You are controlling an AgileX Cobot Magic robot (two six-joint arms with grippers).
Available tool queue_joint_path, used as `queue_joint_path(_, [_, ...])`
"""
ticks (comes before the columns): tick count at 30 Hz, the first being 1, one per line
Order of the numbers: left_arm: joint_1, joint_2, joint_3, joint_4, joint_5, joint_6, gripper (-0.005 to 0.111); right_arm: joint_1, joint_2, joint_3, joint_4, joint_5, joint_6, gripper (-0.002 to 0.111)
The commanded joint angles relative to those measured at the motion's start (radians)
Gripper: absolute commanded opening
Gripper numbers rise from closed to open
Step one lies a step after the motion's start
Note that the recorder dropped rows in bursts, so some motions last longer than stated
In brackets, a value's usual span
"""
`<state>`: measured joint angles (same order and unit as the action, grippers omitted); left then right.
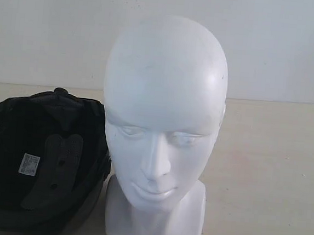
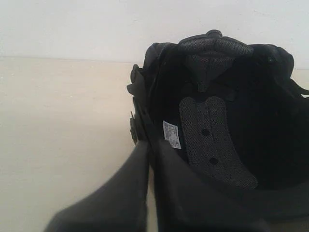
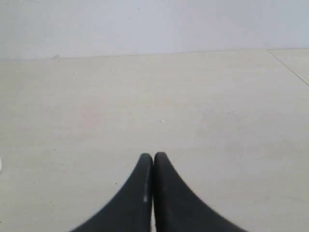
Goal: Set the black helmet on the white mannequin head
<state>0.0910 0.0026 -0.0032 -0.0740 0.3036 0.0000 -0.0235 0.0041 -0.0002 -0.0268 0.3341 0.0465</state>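
Observation:
The white mannequin head (image 1: 163, 107) stands upright on its squarish base (image 1: 156, 224) at the table's middle, face toward the exterior camera. Close beside it, on the left, is the black helmet (image 1: 39, 140), its open side showing dark padding and a small white label (image 1: 29, 164). In the left wrist view my left gripper (image 2: 150, 145) is about shut on nothing, in front of the helmet (image 2: 227, 121). My right gripper (image 3: 153, 157) is shut on nothing, above bare table. Neither gripper shows in the exterior view. The visor is not visible.
The pale wooden table (image 1: 273, 177) runs back to a white wall (image 1: 284, 46). In the right wrist view a seam in the tabletop (image 3: 289, 67) crosses one corner.

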Motion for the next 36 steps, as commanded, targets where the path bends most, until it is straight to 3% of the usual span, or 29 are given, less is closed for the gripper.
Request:
queue_joint_path(1, [-0.008,-0.003,0.003,-0.012,-0.012,0.009,0.004,0.0,-0.004,0.0,-0.007,-0.005,-0.001,0.0])
queue_joint_path(32, [-0.025,-0.003,0.003,0.049,-0.033,0.062,0.004,0.0,-0.004,0.0,-0.007,-0.005,-0.001,0.0])
queue_joint_path(36, [-0.025,-0.003,-0.046,-0.007,-0.057,0.027,0.004,0.0,-0.004,0.0,-0.007,-0.005,-0.001,0.0])
